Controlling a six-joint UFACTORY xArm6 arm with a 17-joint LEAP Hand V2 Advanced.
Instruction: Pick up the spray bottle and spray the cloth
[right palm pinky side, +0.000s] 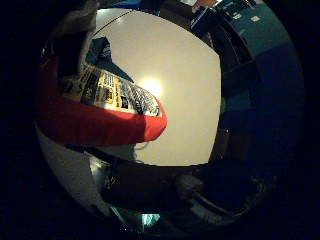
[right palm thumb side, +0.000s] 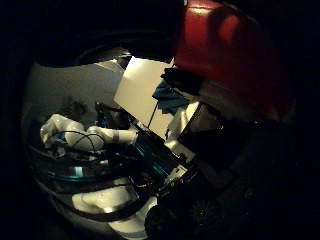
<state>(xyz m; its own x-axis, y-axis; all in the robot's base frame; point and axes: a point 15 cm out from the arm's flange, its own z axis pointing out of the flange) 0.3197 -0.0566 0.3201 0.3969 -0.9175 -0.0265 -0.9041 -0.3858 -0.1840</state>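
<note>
Since the bottle (right palm pinky side: 100, 117) fills so much of both palm views, you can take it as sitting right against the palm, its red body and yellow label lying across the little finger side view, lifted above the white bench (right palm pinky side: 175, 100). Your hand (right palm thumb side: 200, 145) shows only as dark and white parts beside the red plastic, and I cannot tell whether the fingers are curled round the bottle or merely resting on it. Judge the bottle as smooth, rigid plastic, likely slippery, and its weight will shift if liquid sloshes inside. The firm place to hold is probably the neck under the trigger, which neither view shows. The cloth (right palm thumb side: 169, 97), dark teal and crumpled, lies on the bench close to the bottle. Beyond the bench edge is a dark blue floor (right palm pinky side: 265, 95).
</note>
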